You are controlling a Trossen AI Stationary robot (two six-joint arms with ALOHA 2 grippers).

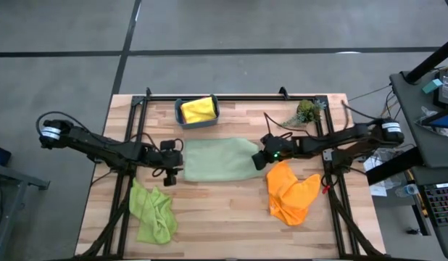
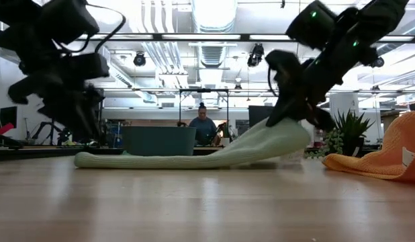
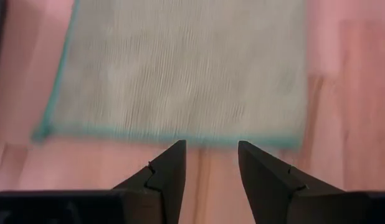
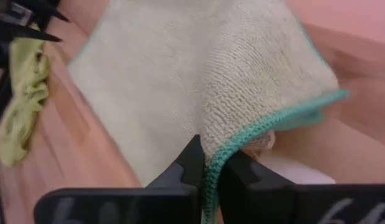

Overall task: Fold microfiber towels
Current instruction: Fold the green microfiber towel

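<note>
Left tool: the left tool [image 1: 171, 172] hovers at the left edge of the pale sage towel [image 1: 218, 159]; in the left wrist view its two fingers [image 3: 166, 177] stand apart with a clear gap, nothing between them, just short of the towel's teal hem and not touching it.
Lime green towel: the lime green towel [image 1: 153, 212] lies crumpled on the table [image 1: 224, 225] near the front left, apart from the sage one.
Yellow towel: the yellow towel [image 1: 198, 110] sits bunched inside the teal bin [image 1: 182, 119] at the back of the table.
Pale sage towel: spread mostly flat at the table's centre; its right edge is raised off the wood, as the low view shows [image 2: 261, 144].
Right tool: the right tool [image 1: 267, 158] is closed on that raised right edge, the teal-trimmed hem pinched between its fingers [image 4: 191, 163] in the right wrist view.
Orange towel: the orange towel [image 1: 289, 192] lies rumpled on the table just right of the sage one.
Plant sprig: the plant sprig [image 1: 306, 112] rests at the back right.
</note>
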